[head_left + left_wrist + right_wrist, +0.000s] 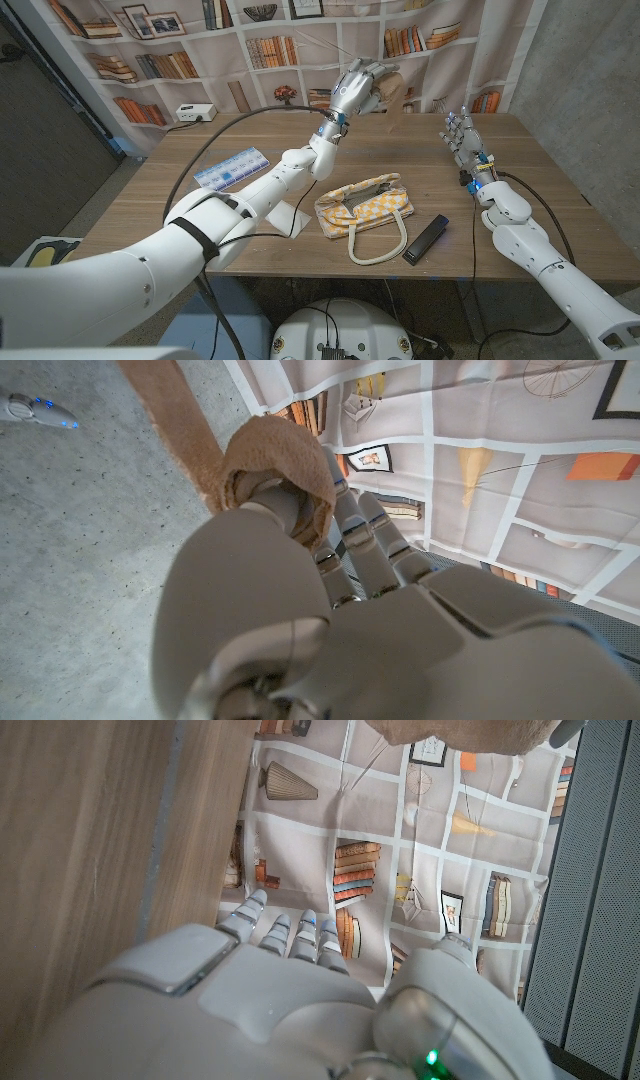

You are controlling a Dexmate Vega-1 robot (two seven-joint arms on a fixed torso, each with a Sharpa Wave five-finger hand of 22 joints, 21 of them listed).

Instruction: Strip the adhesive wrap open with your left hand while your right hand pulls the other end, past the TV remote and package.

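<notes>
A: Where is the tan adhesive wrap [285, 470]?
B: In the robot's left hand [357, 88], raised above the far side of the wooden surface [150, 205]. The left wrist view shows the roll bunched over the fingers [375, 550], which curl around it, with a flat tan strip running off toward the grey wall.
A: And the right hand [462, 136]?
B: It stands upright over the right part of the surface, fingers apart and holding nothing — well apart from the wrap. In the head view a short tail of wrap hangs below the left hand, loose.
A: What lies on the surface?
B: A yellow-and-white checked cloth bag with cream handles [367, 208] sits near the middle. Just beside it, toward the robot's right, lies a slim black TV remote [425, 239], angled. On the left lies a flat blue-and-white package [230, 170], with a white sheet of paper [288, 213] between it and the bag, partly under the left arm.
A: Behind the surface?
B: A printed bookshelf backdrop [300, 40] — and a small white box [193, 113] on the surface's far left corner.
</notes>
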